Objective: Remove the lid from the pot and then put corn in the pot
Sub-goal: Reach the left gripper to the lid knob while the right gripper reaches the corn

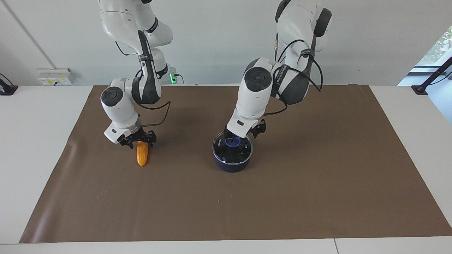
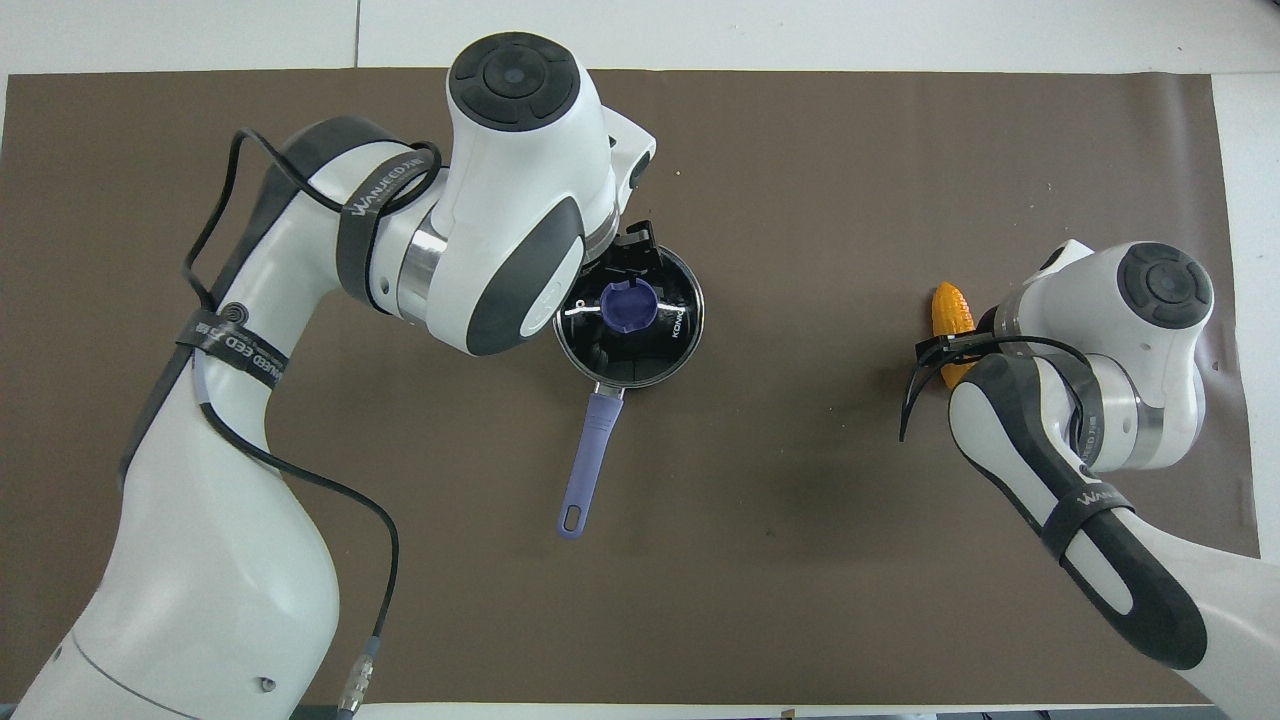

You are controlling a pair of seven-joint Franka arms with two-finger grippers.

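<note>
Listing from the right arm's end of the table toward the left arm's end, as the facing view runs. Item one: the corn, a small yellow-orange cob with a kernel texture, tapered, lying on the brown mat with its long axis running nearer-to-farther from the robots. Item two: the right gripper, low over the end of the corn nearer the robots, fingers straddling or touching that end; they are not closed on it. Item three: the pot, a small dark navy round saucepan standing near the middle of the mat, well apart from the corn; its long, straight, lighter blue handle points toward the robots. Item four: the lid, a clear glass disc with a metal rim, seated on the pot, its blue knob at centre. Item five: the left gripper, down over the lid at the part of its rim nearer the robots' end, just beside the knob rather than around it; it is fully open. Judgement: the lid is not yet lifted, so the pot is closed to the corn; the left arm is the nearer to the knob, the right arm to the corn, and the coming lift turns on the left gripper's fingers centring on that knob.
</note>
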